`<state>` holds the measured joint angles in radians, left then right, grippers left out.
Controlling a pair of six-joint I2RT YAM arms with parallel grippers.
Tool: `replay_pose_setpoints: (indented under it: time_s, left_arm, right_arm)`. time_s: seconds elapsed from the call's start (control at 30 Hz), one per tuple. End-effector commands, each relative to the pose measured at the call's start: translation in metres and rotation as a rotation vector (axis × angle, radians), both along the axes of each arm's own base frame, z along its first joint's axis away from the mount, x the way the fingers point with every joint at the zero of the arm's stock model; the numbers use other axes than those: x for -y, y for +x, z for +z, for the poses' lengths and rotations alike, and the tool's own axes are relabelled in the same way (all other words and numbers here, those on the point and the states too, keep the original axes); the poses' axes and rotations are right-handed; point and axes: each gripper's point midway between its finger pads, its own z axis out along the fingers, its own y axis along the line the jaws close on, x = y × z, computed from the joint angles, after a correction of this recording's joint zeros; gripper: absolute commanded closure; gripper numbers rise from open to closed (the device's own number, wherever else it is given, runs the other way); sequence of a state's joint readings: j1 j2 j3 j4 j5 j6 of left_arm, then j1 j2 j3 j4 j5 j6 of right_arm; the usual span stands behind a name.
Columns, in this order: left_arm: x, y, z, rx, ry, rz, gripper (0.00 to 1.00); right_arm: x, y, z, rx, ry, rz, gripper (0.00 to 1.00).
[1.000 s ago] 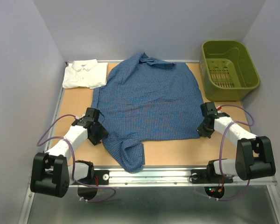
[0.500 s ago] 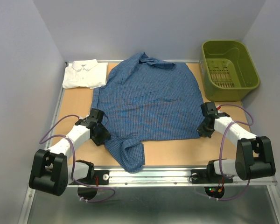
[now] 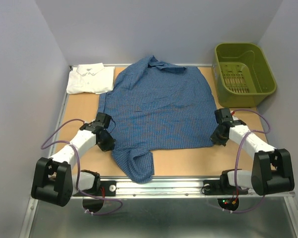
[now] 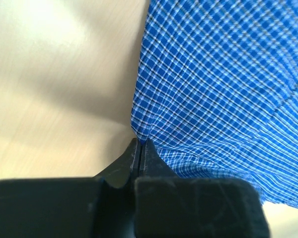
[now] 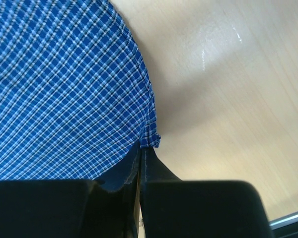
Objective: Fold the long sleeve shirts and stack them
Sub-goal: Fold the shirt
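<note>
Presently I find the left hand and right hand each clamped on opposite side edges of the blue shirt, which spreads between them, collar to the left

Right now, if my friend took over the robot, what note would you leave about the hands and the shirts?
The left gripper is shut on the blue shirt at its left edge.
The right gripper is shut on the same shirt's right edge.
The blue shirt lies spread out mid-table, unfolded.
The white shirt lies folded at the far left corner.
Done: white shirt folded, both grips made.
Left: fold the blue shirt and stack the two.
</note>
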<state>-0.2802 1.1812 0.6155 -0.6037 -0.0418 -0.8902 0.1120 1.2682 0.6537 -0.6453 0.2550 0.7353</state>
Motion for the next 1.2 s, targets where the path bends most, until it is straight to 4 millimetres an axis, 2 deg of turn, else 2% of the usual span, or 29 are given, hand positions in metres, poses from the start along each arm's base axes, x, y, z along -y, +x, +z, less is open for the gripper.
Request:
replay_pose_setpoints:
  time_s: [0.0, 0.27, 0.43, 0.57, 0.6, 0.73, 0.83, 0.9, 1.07, 1.17]
  left_arm:
    - [-0.012, 0.001, 0.028, 0.023, 0.071, -0.032, 1.00]
    - [-0.030, -0.009, 0.056, 0.067, 0.143, -0.044, 1.00]
    - [-0.045, 0.003, 0.073, 0.111, 0.222, -0.038, 1.00]
    - [-0.050, 0.028, 0.089, 0.159, 0.256, -0.036, 1.00]
    - [-0.049, 0.039, 0.098, 0.196, 0.256, -0.034, 1.00]
    - [-0.050, 0.071, 0.106, 0.230, 0.288, -0.040, 1.00]
    - [-0.045, 0.095, 0.109, 0.252, 0.289, -0.053, 1.00]
    - [-0.043, 0.111, 0.114, 0.285, 0.288, -0.053, 1.00]
    - [-0.044, 0.140, 0.116, 0.312, 0.320, -0.049, 1.00]
    - [-0.047, 0.155, 0.117, 0.330, 0.335, -0.041, 1.00]
  right_arm:
    - [0.010, 0.016, 0.035, 0.083, -0.054, 0.018, 0.99]
    - [0.022, 0.018, 0.076, 0.123, -0.123, 0.038, 0.99]
    - [0.028, 0.033, 0.101, 0.171, -0.167, 0.037, 0.99]
    - [0.031, 0.051, 0.115, 0.193, -0.194, 0.029, 0.99]
    - [0.031, 0.058, 0.119, 0.198, -0.197, 0.027, 0.99]
    - [0.029, 0.082, 0.123, 0.213, -0.199, 0.041, 0.99]
    - [0.024, 0.107, 0.127, 0.233, -0.191, 0.059, 0.99]
    - [0.024, 0.116, 0.128, 0.233, -0.199, 0.066, 0.99]
    - [0.023, 0.152, 0.138, 0.268, -0.223, 0.083, 0.99]
    - [0.022, 0.167, 0.133, 0.260, -0.231, 0.098, 0.98]
